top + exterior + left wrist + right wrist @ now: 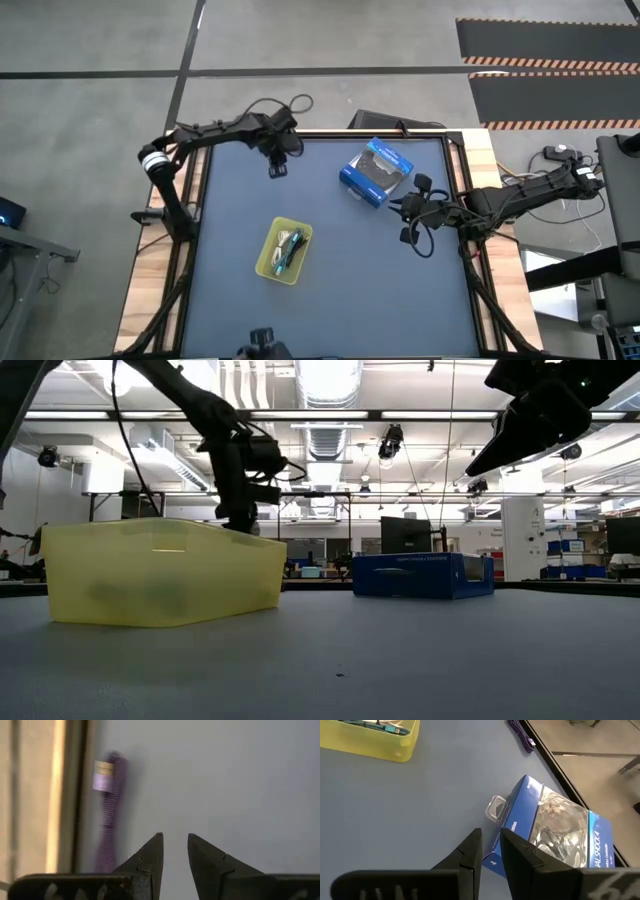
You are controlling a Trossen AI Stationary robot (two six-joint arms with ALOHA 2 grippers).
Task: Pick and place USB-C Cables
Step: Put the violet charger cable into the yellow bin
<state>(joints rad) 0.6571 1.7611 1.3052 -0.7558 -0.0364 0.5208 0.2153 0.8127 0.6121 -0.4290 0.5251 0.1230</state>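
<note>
Partly done: teal-green cable (288, 246) and others already in yellow tray (262, 266). Still out: purple cable (107, 815) at desk's (350, 270) far edge, just beside left pincer (175, 851), slightly parted, empty. Right pincer (490, 847) near blue box (555, 835), narrowly parted, empty.

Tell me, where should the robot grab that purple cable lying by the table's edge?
Probably at the middle of the purple cable, coming straight down. It lies flat as a narrow straight bundle beside the table's edge rail, so fingers should straddle its thin width. The left gripper hovers close by, slightly open.
</note>
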